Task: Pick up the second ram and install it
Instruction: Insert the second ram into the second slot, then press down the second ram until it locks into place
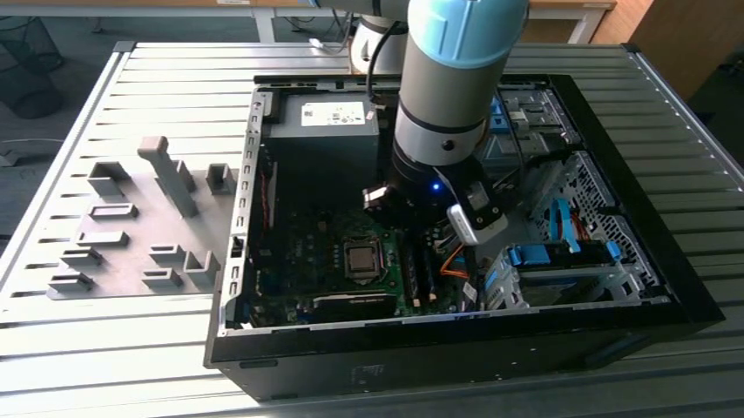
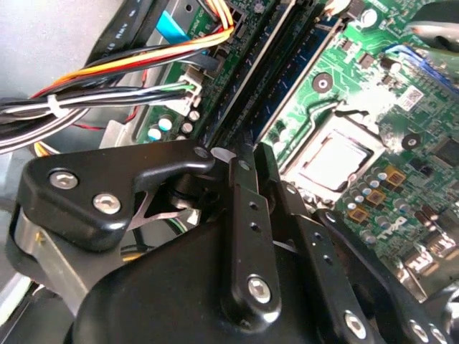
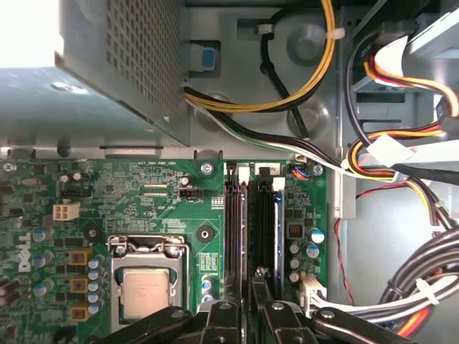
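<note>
the arm [image 1: 448,104] reaches straight down into the middle of the exterior view, its wrist vertical. in the first wrist view the gripper [image 3: 247,304] sits at six o'clock, black fingers [image 3: 228,315] drawn close together, pointing toward twelve.

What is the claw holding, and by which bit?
Cannot tell. The claw is down at the top edge of the ram sticks standing in the green board, but whether it pinches one is hidden.

We see exterior view high, looking down on open computer case [image 1: 651,305]; both wrist views close over motherboard [image 3: 179,208], sharing processor socket [image 2: 337,161].
</note>
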### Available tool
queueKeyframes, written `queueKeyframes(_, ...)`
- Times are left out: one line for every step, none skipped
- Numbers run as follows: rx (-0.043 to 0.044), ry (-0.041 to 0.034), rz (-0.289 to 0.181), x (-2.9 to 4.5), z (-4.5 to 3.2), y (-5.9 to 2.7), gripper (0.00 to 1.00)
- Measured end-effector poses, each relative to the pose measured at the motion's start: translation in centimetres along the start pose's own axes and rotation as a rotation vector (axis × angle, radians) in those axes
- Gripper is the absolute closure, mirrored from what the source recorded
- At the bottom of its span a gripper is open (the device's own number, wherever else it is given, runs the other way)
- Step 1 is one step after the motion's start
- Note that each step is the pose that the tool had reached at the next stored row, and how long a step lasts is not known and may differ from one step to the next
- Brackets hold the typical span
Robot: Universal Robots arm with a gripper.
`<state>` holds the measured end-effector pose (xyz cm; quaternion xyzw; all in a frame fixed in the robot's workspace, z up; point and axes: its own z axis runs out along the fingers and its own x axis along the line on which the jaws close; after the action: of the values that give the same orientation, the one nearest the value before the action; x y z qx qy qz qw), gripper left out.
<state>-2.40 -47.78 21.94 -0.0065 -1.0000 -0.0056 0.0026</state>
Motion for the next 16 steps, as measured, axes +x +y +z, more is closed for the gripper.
queueKeyframes(0.0,0.0,0.0,0.0,-0.25,0.0,0.79)
queueKeyframes(-0.0001,0.0,0.0,0.01,-0.51,0.01,0.79)
queueKeyframes(0.0,0.0001,0.0,0.01,-0.79,0.01,0.79)
queueKeyframes(0.0001,0.0002,0.0,0.01,-1.02,0.01,0.79)
queueKeyframes(-0.0001,0.0001,0.0,0.01,-1.21,0.01,0.79)
queueKeyframes(0.0,0.0001,0.0,0.01,-1.34,0.01,0.79)
queueKeyframes(0.0,0.0001,0.0,0.01,-1.4,0.02,0.79)
queueKeyframes(-0.0003,0.0001,0.0,0.01,-1.39,0.02,0.79)
queueKeyframes(-0.0003,0.0001,0.0,0.01,-1.39,0.02,0.8)
queueKeyframes(-0.0002,0.0001,0.0,0.01,-1.39,0.02,0.8)
queueKeyframes(-0.0002,0.0001,0.0,0.01,-1.39,0.02,0.87)
queueKeyframes(-0.0001,0.0001,0.0,0.01,-1.4,0.02,0.87)
queueKeyframes(0.0,0.0001,0.0,0.01,-1.41,0.02,0.89)
queueKeyframes(-0.0001,0.0001,0.0,0.01,-1.41,0.02,0.89)
queueKeyframes(-0.0001,0.0001,0.0,0.01,-1.41,0.02,0.89)
queueKeyframes(-0.0001,0.0001,0.0,0.01,-1.41,0.02,0.89)
